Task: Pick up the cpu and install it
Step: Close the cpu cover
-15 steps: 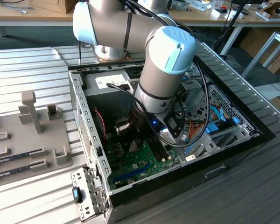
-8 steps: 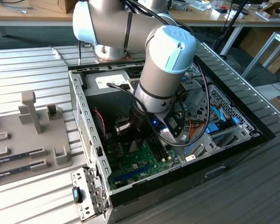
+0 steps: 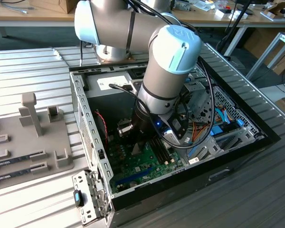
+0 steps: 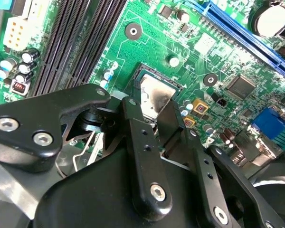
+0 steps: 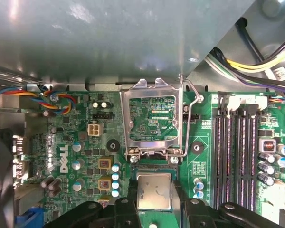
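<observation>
The cpu [image 5: 154, 189], a thin square with a pale silvery top, sits between my two black fingers [image 5: 127, 203] right at the motherboard socket [image 5: 154, 169]. In the second wrist view the cpu [image 4: 154, 91] lies level in the dark socket opening, and the gripper [image 4: 153, 105] is shut on its two opposite edges. The socket's metal retention frame [image 5: 154, 118] is swung open and stands up beyond the cpu, with its wire lever [image 5: 192, 118] beside it. In the exterior view my arm [image 3: 166, 71] reaches down into the open computer case over the green motherboard [image 3: 137, 161].
Black memory slots [image 5: 237, 142] run beside the socket, and a blue expansion slot [image 4: 247, 33] lies across the board. Cable bundles [image 5: 256, 61] hang near the case wall. Outside the case, on the exterior view's left, is a grey fixture tray [image 3: 28, 137] with memory sticks.
</observation>
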You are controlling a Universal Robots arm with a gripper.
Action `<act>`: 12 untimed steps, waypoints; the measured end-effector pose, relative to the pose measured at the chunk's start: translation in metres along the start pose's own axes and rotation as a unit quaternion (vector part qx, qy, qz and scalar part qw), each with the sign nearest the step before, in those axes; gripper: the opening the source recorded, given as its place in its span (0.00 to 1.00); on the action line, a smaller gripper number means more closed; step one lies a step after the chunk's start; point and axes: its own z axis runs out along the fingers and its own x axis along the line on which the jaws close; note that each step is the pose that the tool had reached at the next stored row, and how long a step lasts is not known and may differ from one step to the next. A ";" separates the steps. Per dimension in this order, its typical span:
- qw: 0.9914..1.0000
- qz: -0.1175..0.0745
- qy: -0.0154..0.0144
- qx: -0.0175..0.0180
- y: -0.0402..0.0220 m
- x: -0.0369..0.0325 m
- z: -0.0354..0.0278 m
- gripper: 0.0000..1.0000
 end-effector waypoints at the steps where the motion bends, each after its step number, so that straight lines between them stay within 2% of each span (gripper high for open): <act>1: 1.000 0.000 0.000 0.000 -0.0002 0.0004 -0.0055 0.41; 5: 1.000 0.000 0.000 0.000 0.0009 0.0003 -0.0088 0.40; 7: 1.000 0.000 0.001 0.000 0.0010 -0.0012 -0.0091 0.27; 8: 1.000 0.000 0.001 0.000 0.0010 -0.0022 -0.0091 0.27; 10: 1.000 0.000 0.002 0.000 0.0010 -0.0049 -0.0093 0.15; 12: 1.000 -0.001 0.005 -0.002 0.0011 -0.0110 -0.0098 0.11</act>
